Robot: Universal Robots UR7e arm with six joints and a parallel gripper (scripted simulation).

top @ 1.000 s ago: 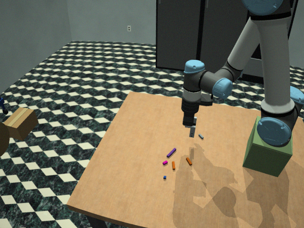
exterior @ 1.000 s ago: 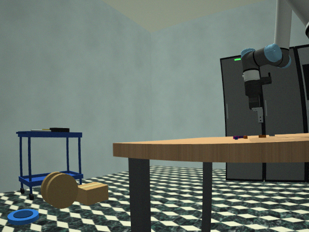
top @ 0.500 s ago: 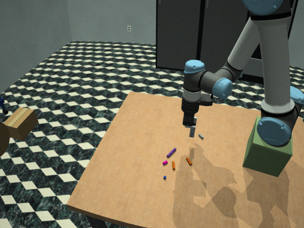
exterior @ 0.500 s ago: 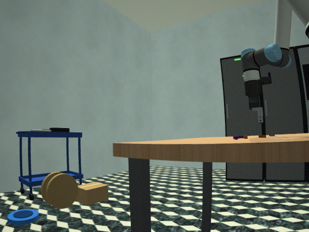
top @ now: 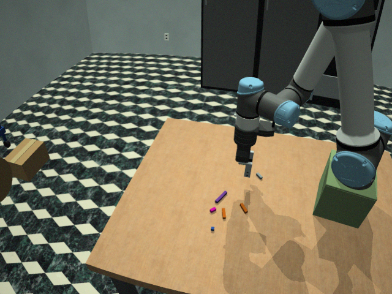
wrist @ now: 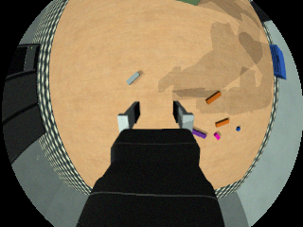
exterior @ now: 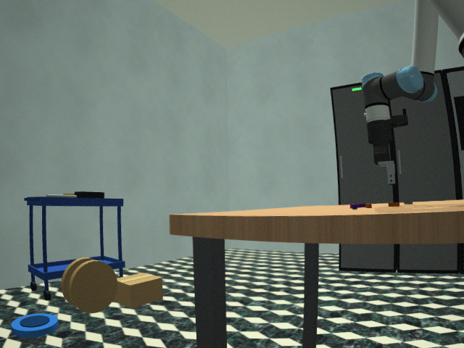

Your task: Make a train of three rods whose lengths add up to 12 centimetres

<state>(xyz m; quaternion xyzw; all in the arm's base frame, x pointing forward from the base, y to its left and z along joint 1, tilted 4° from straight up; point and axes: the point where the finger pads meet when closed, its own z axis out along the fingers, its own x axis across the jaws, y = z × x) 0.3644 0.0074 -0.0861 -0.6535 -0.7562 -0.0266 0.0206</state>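
Note:
Several rods lie apart on the wooden table: a purple rod [top: 220,196], a magenta rod [top: 212,209], two orange rods [top: 223,212] [top: 243,207], a small blue rod [top: 212,228] and a grey rod [top: 259,175]. My gripper [top: 247,169] hangs open and empty well above the table, just left of the grey rod. In the wrist view the open fingers frame bare table, with the grey rod [wrist: 133,78] ahead to the left and the purple rod [wrist: 200,132], magenta rod [wrist: 218,136] and orange rods [wrist: 214,96] [wrist: 222,123] to the right.
A green block [top: 345,197] under the arm's base stands at the table's right side. The arm's shadow falls across the table's right front. Dark cabinets [top: 263,44] stand behind the table; a cardboard box [top: 26,158] lies on the floor at the left.

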